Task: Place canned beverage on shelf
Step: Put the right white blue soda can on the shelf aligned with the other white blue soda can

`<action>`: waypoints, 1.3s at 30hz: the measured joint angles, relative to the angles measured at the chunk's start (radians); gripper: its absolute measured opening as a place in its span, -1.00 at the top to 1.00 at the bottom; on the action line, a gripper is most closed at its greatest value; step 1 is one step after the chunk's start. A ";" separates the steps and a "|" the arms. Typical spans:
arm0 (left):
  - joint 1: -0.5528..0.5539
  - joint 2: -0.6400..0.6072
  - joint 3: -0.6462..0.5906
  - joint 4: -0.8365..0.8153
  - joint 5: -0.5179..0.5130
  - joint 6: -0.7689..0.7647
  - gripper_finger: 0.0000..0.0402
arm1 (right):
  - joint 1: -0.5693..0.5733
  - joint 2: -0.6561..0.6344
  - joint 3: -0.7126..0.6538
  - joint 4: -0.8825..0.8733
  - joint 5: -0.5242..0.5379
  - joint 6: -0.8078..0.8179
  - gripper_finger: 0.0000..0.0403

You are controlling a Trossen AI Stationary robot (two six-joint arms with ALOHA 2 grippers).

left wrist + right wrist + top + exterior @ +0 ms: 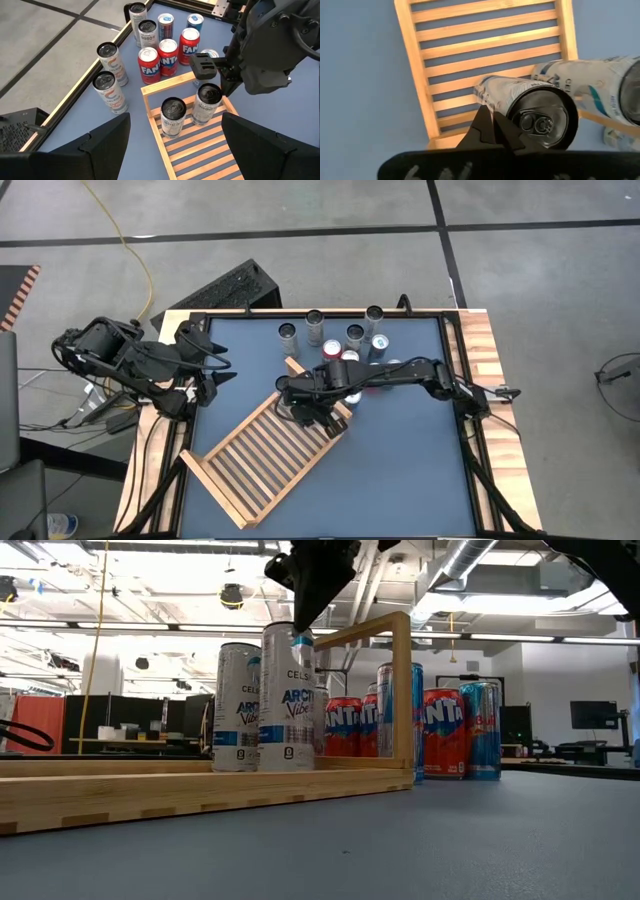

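Note:
The shelf point(255, 465), a light wooden slatted rack, lies slantwise on the blue table. Two white cans stand upright on its slats at the far end point(173, 116) point(206, 102). My right gripper point(487, 117) is shut and points steeply down at the top edge of one white can point(288, 700). My left gripper point(222, 370) waits open at the table's left edge, with nothing between its fingers. My right gripper's shut fingertips point(300, 632) meet the white can at its top rim point(495, 100), on the rim's outer side. They come from above, slanting down. The can stands upright, its base on the shelf's slats. Nothing is pinched between the fingers.
Several more cans, red, blue and silver, stand in a cluster on the table beyond the shelf's far end point(350, 340) point(165, 52). A black case point(225, 290) lies off the far left corner. Bare blue table lies at the near right point(400, 470).

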 joint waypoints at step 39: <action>0.000 0.000 0.000 -0.007 -0.002 0.011 -0.51 | -0.009 0.000 0.000 -0.024 0.044 -0.026 1.00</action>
